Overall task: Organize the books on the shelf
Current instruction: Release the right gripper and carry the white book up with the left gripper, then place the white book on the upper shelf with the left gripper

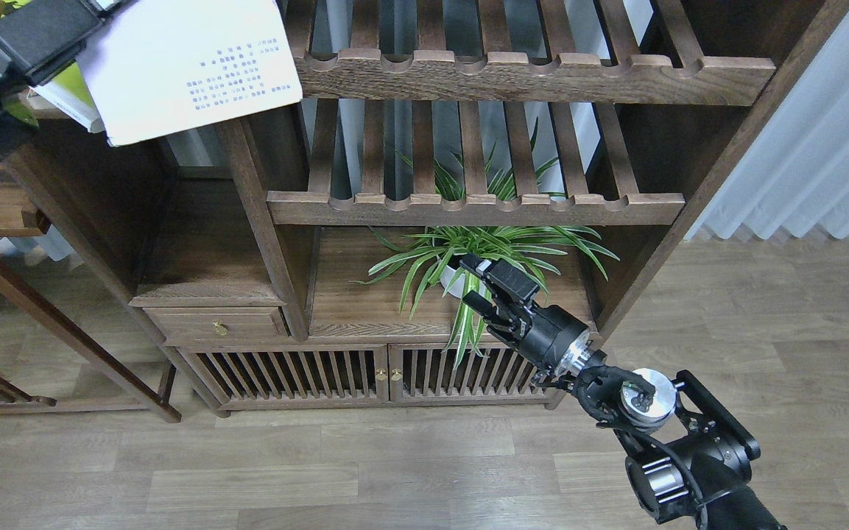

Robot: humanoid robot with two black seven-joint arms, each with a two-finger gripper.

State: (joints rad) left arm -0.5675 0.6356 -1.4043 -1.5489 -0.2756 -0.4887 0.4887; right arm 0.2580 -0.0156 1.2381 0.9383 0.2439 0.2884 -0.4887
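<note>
Books sit top left above a dark wooden bookcase (262,221) on grey plank flooring: 2 show, a yellow-green book (63,92) under a pale white book (188,62) with rows of small print. Whether the left gripper (34,33) grips them, I cannot tell. 2 slatted racks (468,206) follow, then 1 spider plant (468,254), where the right gripper (484,283) hangs with fingers parted, holding nothing.

Matt paper books (188,66); dark grainy wooden bookcase (483,210).
</note>
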